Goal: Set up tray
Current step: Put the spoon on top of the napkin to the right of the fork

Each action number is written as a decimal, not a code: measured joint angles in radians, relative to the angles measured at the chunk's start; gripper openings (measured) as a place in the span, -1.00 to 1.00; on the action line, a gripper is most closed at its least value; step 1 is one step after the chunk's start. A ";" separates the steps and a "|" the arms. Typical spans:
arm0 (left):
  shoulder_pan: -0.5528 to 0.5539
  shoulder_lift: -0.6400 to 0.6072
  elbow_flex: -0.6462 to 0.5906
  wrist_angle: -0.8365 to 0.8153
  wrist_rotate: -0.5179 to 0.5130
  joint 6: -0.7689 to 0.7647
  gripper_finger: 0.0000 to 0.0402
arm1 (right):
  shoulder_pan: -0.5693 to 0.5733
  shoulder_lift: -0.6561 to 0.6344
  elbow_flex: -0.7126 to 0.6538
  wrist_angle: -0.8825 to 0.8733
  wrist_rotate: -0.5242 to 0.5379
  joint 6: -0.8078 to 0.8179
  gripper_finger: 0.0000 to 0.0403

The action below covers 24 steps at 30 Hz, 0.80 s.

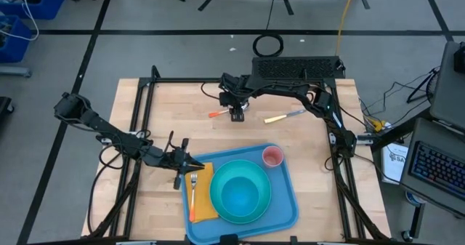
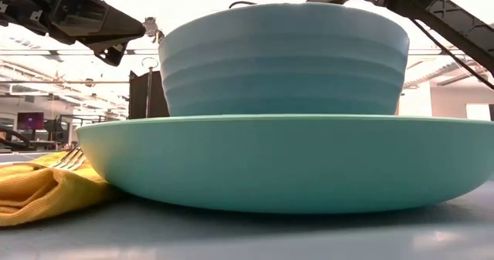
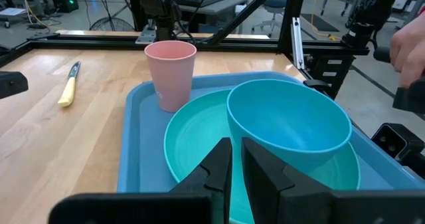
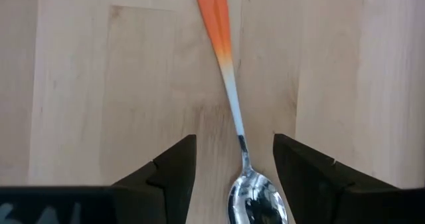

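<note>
Though hidden overhead, spoon [image 4: 234,111] below jaws.

The tray [image 1: 285,203] is a large, flat, blue plastic rectangle with rounded corners and a low raised rim. It lies flat on the wooden worktop [image 1: 167,107], at the near edge and slightly turned. It carries a yellow napkin [image 1: 204,201] with a fork [image 1: 194,194], a teal plate [image 1: 218,201] holding a bowl [image 1: 241,194], and a pink cup [image 1: 272,157] in one corner.

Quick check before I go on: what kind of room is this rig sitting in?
Most likely a robotics lab or workshop: a wooden table inside a black metal frame, taped lines on a grey floor, and a keyboard alongside.
</note>
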 joint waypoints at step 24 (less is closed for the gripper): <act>-0.044 0.000 0.000 -0.008 0.017 -0.056 -0.81 | -0.244 -0.145 -0.042 -0.080 -0.333 0.740 -0.06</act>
